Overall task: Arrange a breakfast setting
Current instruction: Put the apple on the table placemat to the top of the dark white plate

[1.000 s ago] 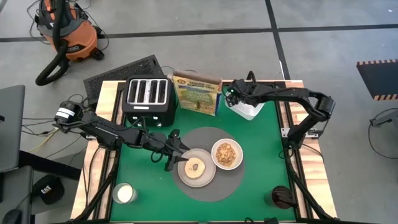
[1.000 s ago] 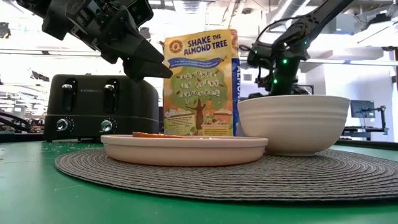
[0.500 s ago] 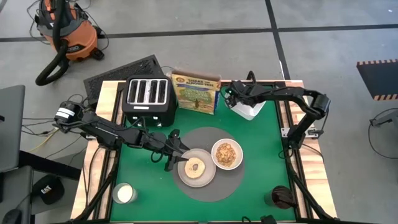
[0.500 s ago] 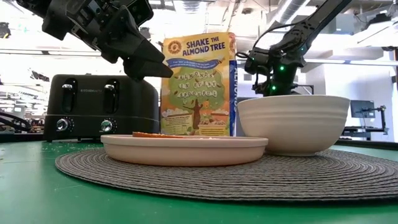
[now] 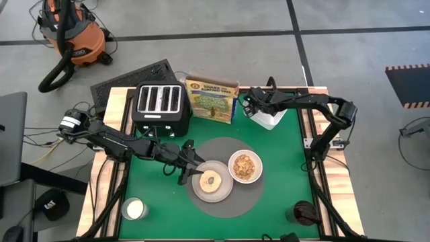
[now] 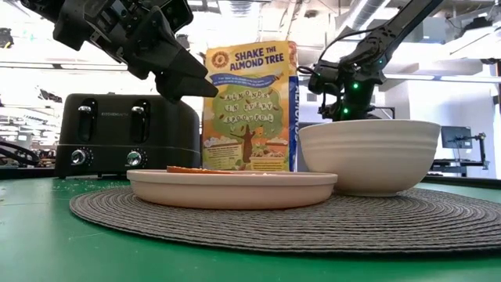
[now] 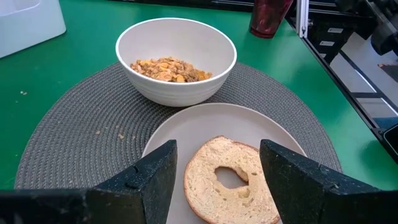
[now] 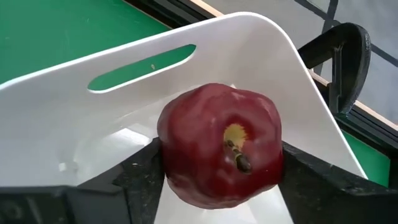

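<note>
Breakfast is partly laid: on the round woven mat (image 5: 222, 178) at the counter's centre sits the pale plate (image 5: 201, 190) with a toasted bagel half (image 7: 233, 180) on it, and touching it at its 2 o'clock stands the white bowl (image 5: 245, 167), already holding brown cereal (image 7: 165, 68). The left pincer (image 5: 189, 168) hangs just above the plate's 10 o'clock rim, fingers partly open with nothing between them, the bread lying below the gap. Up at the counter's 1 o'clock corner the right pincer (image 8: 217, 180) is down in the white bin (image 8: 93, 118), its fingers pressed against both sides of the dark-red apple (image 8: 221, 146), so the fruit is gripped but not yet at the setting. No spoon shows in any view. By my reading, bread and cereal are done; carrying the apple to the mat and adding a spoon remain. The cereal box (image 5: 212, 99) stands at 12 o'clock and the toaster at 10 to 11 o'clock.
</note>
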